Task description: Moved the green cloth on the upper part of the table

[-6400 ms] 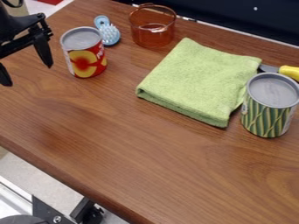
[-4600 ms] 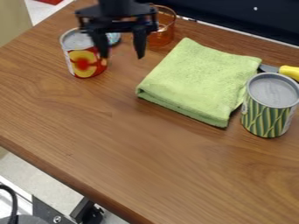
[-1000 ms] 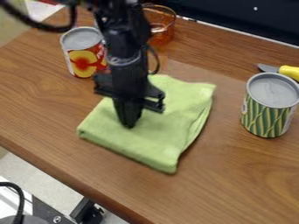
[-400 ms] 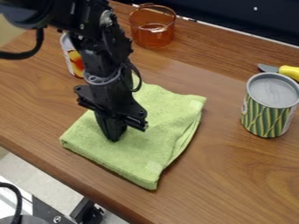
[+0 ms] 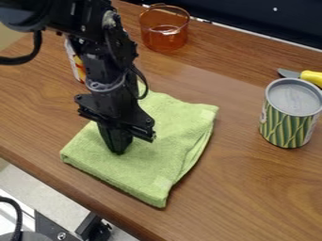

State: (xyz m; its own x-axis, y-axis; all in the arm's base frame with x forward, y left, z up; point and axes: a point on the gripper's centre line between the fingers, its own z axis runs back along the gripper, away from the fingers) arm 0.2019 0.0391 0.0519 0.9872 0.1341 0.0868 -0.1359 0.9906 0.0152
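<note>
The black gripper (image 5: 119, 149) points down onto the middle of the folded green cloth (image 5: 165, 136), its fingertips close together and pressed against the fabric. The cloth lies flat on the wooden table (image 5: 252, 188), left of centre, with its lower left edge near the table's front edge. Part of its upper left side is hidden behind the gripper and arm.
A green-striped can (image 5: 290, 113) stands at the right, with a yellow-handled knife (image 5: 310, 77) behind it. An orange transparent cup (image 5: 165, 33) is at the back. Behind the arm, a red and yellow can (image 5: 76, 66) is partly hidden.
From beside the striped can, the cloth has moved left and toward the table's front edge. The gripper came from the upper left onto it, and both shifted slightly further that way most recently.
</note>
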